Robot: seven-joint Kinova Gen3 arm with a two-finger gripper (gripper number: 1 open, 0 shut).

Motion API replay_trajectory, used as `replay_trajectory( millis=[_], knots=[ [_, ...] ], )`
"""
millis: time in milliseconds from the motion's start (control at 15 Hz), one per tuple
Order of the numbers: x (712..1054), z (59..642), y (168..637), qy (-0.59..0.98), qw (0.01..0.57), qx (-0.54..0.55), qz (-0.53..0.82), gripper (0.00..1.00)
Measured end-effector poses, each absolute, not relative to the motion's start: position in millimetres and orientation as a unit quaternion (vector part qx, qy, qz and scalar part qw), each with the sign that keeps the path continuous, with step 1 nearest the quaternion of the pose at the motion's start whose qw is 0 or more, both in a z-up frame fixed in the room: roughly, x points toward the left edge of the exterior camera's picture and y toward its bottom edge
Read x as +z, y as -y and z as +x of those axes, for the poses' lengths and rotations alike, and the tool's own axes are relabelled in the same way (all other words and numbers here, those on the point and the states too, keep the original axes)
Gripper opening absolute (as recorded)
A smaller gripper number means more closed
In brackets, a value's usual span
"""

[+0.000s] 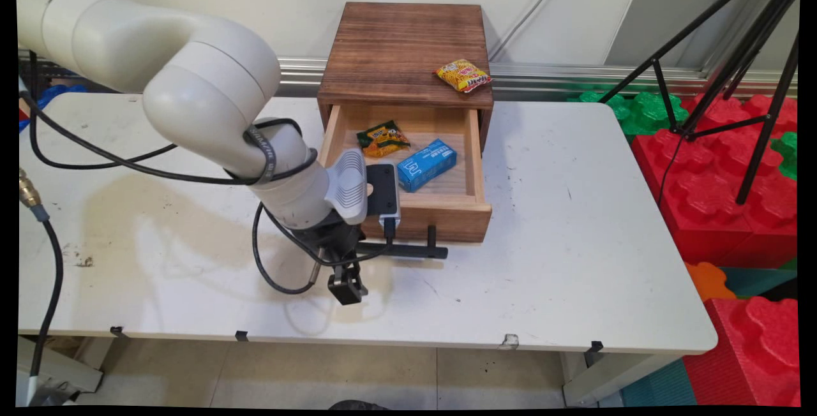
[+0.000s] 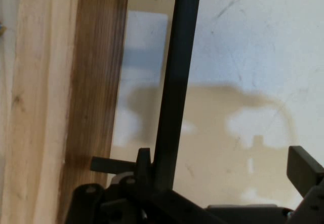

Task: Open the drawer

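Here the gripper is spread wide open around the drawer's black handle, holding nothing, while the snack bags' writing is too small to read.

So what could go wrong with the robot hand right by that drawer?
1. The gripper is open, with the black handle close against one of its fingers. A sideways bump might jerk the drawer.
2. The drawer is already far out. Pulled further, it might drop and spill the blue box and the green packet.
3. The cable loops near the handle and might snag.
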State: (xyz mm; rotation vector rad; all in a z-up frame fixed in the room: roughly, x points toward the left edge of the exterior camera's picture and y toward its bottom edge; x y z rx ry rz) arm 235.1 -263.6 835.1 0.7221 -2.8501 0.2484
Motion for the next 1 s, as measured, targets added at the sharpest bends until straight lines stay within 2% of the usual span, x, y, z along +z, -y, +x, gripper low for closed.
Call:
replay_trajectory(
  millis=[1000],
  knots=[
    [839.4,223.1,231.1,0.963,0.102,0.066,0.242,1.0]
  ],
)
